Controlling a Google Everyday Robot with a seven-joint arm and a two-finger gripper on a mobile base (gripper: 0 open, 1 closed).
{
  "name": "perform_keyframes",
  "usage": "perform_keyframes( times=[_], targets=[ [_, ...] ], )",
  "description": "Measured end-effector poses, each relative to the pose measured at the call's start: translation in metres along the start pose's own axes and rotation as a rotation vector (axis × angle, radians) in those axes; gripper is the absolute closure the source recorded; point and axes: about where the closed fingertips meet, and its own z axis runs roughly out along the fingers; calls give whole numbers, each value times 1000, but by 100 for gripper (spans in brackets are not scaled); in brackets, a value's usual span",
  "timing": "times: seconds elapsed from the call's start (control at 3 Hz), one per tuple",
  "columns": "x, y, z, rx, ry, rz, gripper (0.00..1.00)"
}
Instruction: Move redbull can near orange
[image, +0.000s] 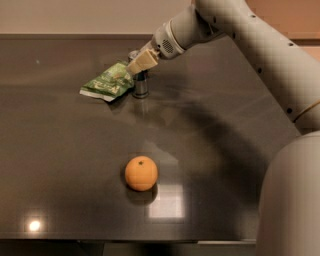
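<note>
Toward the far left of the dark, glossy tabletop (55, 165) lies a flat, crumpled green snack bag (107, 82), its right edge just beside, perhaps touching, the slim silver-and-blue metal redbull can (141, 86). The can stands upright at the back of the table, well apart from the round orange fruit (141, 173), which sits nearer the front edge, almost straight in front of the can. The robot's pale beige gripper (141, 61) is down at the can's top, covering its upper part. Whether it has closed on the can or merely stands about it, I cannot tell from this view. To the right, the grey-white arm (260, 45) slants in from the upper right corner, and the rounded bulk of the robot body (292, 200) fills the lower right.

As I judge it, the step in hand is the grasp: the can has not left its place by the bag, so the carrying is not yet done. The next move calls for a sure hold high on the can, a lift clear of the bag so the packet is not dragged along, then a steady pull toward the front of the table. The can should be set down upright close beside the orange without nudging the fruit, which would readily roll.

No brand name or other writing can be read on the can or the bag.
</note>
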Motion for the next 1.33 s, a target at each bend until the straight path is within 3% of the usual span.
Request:
perform_keyframes(
  times=[0.67,1.0,1.33],
  targets=[
    [-1,18,-36,-46,-44,6,85],
    [12,35,-74,-78,-52,13,100],
    [26,49,-106,-103,-46,22,100]
  ],
)
